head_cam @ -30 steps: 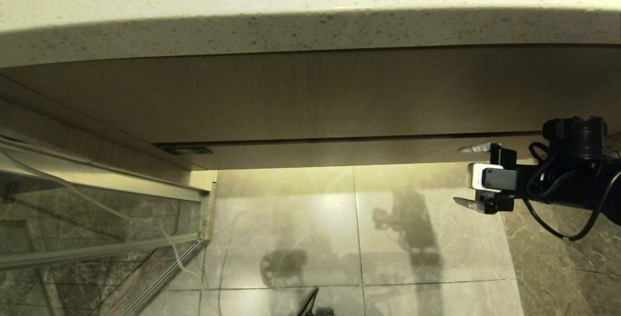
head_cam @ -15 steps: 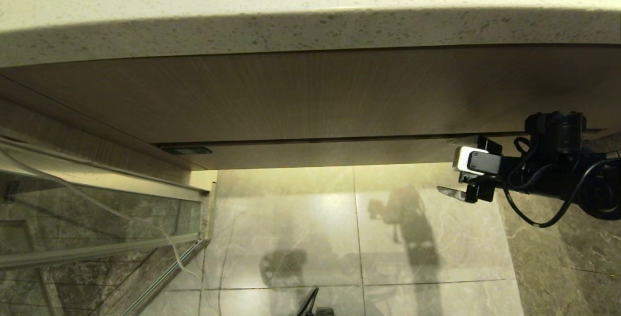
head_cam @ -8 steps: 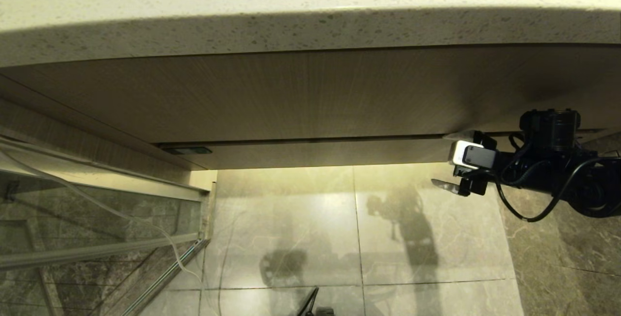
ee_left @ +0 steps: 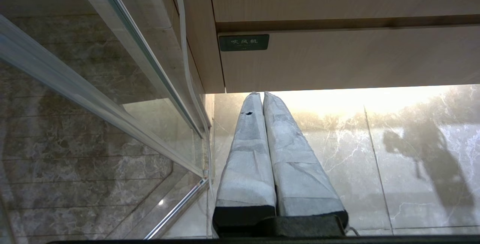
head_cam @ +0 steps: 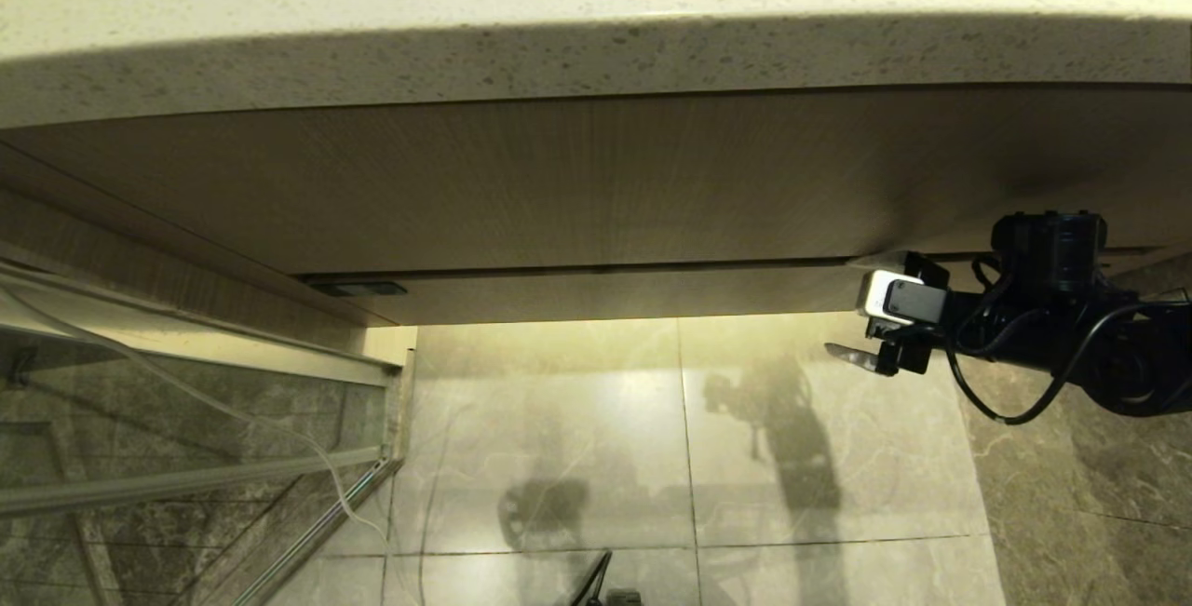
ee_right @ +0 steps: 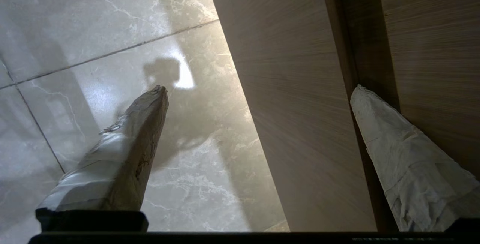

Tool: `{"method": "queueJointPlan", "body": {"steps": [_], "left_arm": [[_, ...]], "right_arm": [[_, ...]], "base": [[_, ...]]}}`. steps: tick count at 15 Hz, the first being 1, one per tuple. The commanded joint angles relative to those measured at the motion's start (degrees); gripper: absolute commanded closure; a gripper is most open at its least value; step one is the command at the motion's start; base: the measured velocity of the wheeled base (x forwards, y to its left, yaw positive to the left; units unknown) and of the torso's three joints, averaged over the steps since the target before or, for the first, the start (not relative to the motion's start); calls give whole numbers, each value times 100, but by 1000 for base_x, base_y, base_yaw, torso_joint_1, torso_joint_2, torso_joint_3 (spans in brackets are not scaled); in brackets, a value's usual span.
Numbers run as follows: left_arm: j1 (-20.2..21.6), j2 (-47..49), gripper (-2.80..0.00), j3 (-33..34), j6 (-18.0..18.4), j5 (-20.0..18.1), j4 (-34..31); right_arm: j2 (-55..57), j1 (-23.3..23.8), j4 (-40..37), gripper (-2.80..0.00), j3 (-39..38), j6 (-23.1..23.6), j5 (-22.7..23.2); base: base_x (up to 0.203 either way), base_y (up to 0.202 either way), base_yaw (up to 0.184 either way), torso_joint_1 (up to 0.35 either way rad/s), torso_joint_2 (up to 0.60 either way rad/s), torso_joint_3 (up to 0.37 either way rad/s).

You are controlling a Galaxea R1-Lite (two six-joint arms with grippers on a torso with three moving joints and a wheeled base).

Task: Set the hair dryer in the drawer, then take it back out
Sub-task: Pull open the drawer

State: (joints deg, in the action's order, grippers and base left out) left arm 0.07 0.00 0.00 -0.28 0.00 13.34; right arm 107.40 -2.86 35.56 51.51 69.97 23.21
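The drawer (head_cam: 605, 295) is closed; only its narrow wood-grain front shows, under the taller panel. The hair dryer is out of view. My right gripper (head_cam: 846, 305) is open at the right end of the drawer front, straddling it. One wrapped finger (ee_right: 390, 150) lies at the dark gap above the drawer front (ee_right: 300, 105), and the other finger (ee_right: 127, 150) hangs below it over the floor. My left gripper (ee_left: 259, 96) is shut with nothing in it, low near the left end of the drawer front (ee_left: 337, 60).
A speckled stone countertop (head_cam: 596, 57) overhangs the tall wood-grain panel (head_cam: 596, 178). A glass partition (head_cam: 186, 420) with a metal frame and a white cord (head_cam: 279, 434) stands at the left. A green label (ee_left: 243, 42) marks the drawer's left end. Marble floor tiles (head_cam: 652, 438) lie below.
My right gripper has moved left and up towards the drawer front; its upper finger now sits at the gap above the front. The drawer has not moved.
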Motion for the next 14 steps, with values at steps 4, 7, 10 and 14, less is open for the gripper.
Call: {"method": "queueJointPlan", "body": {"steps": [4, 7, 10, 14], "left_arm": [[1, 0, 0, 229, -7, 0, 11], [1, 0, 0, 229, -7, -8, 11], [1, 0, 0, 229, -7, 0, 11], [1, 0, 0, 229, -3, 0, 11]], "right_arm": [[132, 11, 13, -280, 71, 0, 17], [149, 15, 13, -280, 120, -18, 17], [109, 23, 5, -280, 199, -151, 9], [112, 14, 75, -280, 296, -169, 6]], "base": [[0, 0, 0, 0, 0, 0], [0, 0, 0, 0, 0, 0], [0, 0, 0, 0, 0, 0], [0, 0, 0, 0, 0, 0]]}}
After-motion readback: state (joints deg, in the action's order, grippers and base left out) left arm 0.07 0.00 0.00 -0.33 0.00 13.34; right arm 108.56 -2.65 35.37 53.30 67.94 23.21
